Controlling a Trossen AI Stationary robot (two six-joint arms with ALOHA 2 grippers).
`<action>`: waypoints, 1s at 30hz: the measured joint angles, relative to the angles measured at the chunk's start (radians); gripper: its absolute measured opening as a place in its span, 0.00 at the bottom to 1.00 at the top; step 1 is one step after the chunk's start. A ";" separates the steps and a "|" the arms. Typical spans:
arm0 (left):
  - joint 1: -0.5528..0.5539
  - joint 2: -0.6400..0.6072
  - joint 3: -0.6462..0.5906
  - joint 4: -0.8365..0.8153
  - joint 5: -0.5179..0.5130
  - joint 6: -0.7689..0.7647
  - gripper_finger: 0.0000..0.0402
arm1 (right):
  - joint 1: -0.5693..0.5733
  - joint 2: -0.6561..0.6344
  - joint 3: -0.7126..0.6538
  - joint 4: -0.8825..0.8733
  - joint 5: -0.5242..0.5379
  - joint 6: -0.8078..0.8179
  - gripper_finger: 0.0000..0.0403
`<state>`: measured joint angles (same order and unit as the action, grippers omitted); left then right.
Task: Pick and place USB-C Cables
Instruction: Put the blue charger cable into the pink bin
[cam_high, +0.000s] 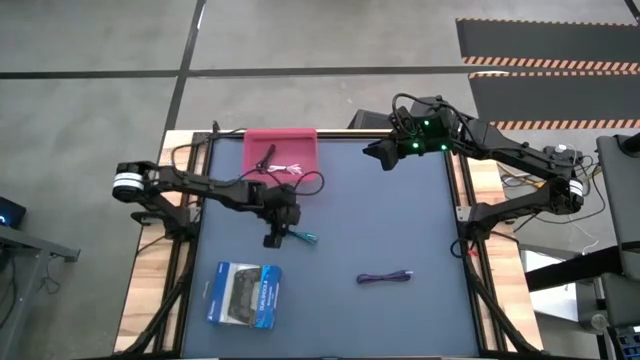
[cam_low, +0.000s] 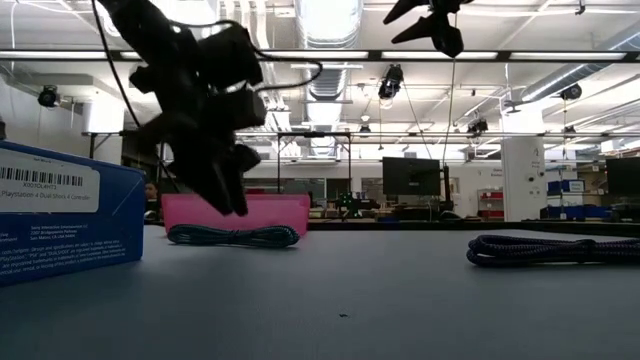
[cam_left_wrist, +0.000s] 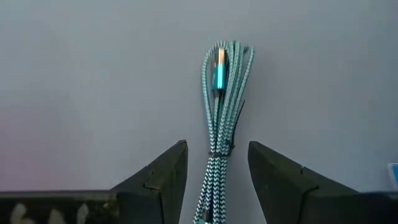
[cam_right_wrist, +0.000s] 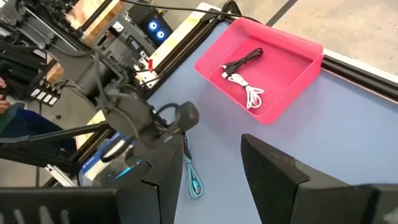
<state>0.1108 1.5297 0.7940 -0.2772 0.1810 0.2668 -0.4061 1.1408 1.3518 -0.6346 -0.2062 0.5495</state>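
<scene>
left gripper (cam_left_wrist: 217, 180): fingers (cam_left_wrist: 163, 174) spread apart, one on each side of the cable; cannot tell if they touch it | teal-blue cable (cam_left_wrist: 224, 99): braided bundle lying lengthwise on the grey table (cam_left_wrist: 81, 81); metallic blue plug on top, near its looped far end

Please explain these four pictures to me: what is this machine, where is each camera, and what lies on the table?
Two robot arms work at one table. One camera looks down from above, one sits at table height, and one rides on each wrist. The left gripper hangs open over the teal cable, its fingers on both sides of it, not yet closed. The right gripper waits open at the far edge. The pink tray holds the white cable and the black cable. The purple cable and a boxed game controller lie on the table.
</scene>
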 joint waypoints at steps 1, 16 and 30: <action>0.000 0.016 0.000 0.001 0.000 0.000 0.38 | 0.000 0.000 0.000 -0.002 0.000 0.000 0.38; 0.000 0.110 -0.002 0.034 -0.006 0.000 0.27 | 0.000 0.000 0.000 -0.019 0.001 -0.001 0.38; 0.000 0.110 -0.003 0.032 -0.001 -0.002 0.03 | 0.000 0.000 0.000 -0.020 0.009 -0.011 0.38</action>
<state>0.1112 1.6402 0.7910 -0.2448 0.1800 0.2653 -0.4061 1.1408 1.3518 -0.6543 -0.1974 0.5388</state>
